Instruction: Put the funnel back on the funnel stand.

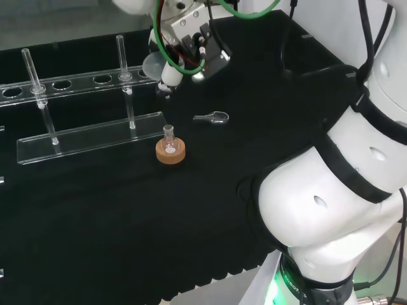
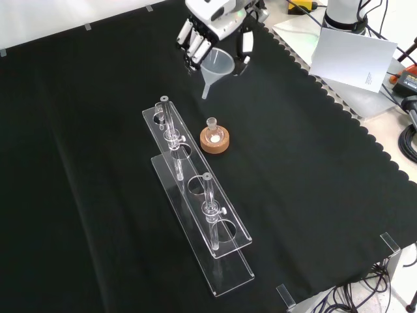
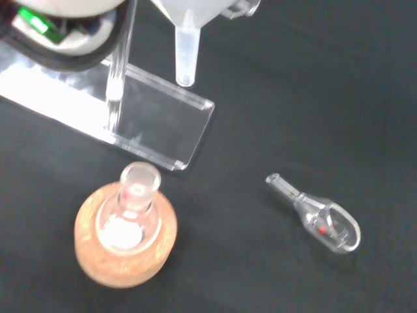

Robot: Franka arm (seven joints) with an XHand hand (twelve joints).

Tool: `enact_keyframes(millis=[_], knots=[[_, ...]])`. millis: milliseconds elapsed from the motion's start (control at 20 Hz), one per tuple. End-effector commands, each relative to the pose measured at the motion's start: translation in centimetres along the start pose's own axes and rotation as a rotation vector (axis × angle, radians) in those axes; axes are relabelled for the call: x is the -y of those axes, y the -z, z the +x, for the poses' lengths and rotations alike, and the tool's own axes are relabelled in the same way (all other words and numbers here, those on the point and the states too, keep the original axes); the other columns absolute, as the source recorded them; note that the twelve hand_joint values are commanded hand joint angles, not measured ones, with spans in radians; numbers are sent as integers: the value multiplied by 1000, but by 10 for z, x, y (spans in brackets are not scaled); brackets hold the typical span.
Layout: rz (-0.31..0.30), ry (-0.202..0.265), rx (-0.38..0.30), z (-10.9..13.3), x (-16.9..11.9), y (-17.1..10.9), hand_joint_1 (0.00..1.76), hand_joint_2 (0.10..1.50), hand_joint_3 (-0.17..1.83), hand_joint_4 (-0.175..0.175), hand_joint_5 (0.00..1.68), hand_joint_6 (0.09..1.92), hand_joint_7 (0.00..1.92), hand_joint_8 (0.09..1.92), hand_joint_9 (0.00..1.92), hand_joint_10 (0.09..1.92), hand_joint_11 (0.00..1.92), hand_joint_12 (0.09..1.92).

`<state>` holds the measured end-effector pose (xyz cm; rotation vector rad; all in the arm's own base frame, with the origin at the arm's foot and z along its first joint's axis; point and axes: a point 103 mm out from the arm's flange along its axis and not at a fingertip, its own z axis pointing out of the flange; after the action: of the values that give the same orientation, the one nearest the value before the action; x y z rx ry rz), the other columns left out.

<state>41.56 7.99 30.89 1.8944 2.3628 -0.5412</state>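
The hand (image 1: 183,35) hangs over the far side of the cloth, shut on a translucent plastic funnel (image 1: 154,65). In the front view the hand (image 2: 216,19) has fingers on one side of the funnel (image 2: 217,64) and the thumb on the other, with the funnel's stem pointing down, clear of the cloth. The clear funnel stand (image 1: 79,83), a long plate with several holes on two posts, lies to the left in the head view. The funnel hangs just past the stand's (image 2: 229,274) far end in the front view. In the wrist view the funnel's stem (image 3: 186,55) shows above the stand's base (image 3: 156,127).
A cork ring (image 1: 170,151) holding a small round flask (image 2: 212,125) stands beside the funnel stand, close under the funnel. A small clear glass scoop (image 1: 214,117) lies on the cloth to the ring's right in the head view. The arm's white links fill the head view's right.
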Motion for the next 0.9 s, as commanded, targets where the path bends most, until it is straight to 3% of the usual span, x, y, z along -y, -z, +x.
enact_keyframes(millis=[50,300,550,900], knots=[[-18,-19,-7,-17,-4,17,938,644,656,-22,593,708,752,691,1158,341,670,1213],[-36,-27,-19,-29,-15,29,936,646,655,-22,592,712,751,694,1154,347,669,1214],[-54,-19,-74,-41,-35,37,924,651,655,-21,592,715,748,696,1148,351,665,1217],[-44,19,-90,-41,-75,37,912,657,656,-18,602,722,744,697,1138,357,659,1223]])
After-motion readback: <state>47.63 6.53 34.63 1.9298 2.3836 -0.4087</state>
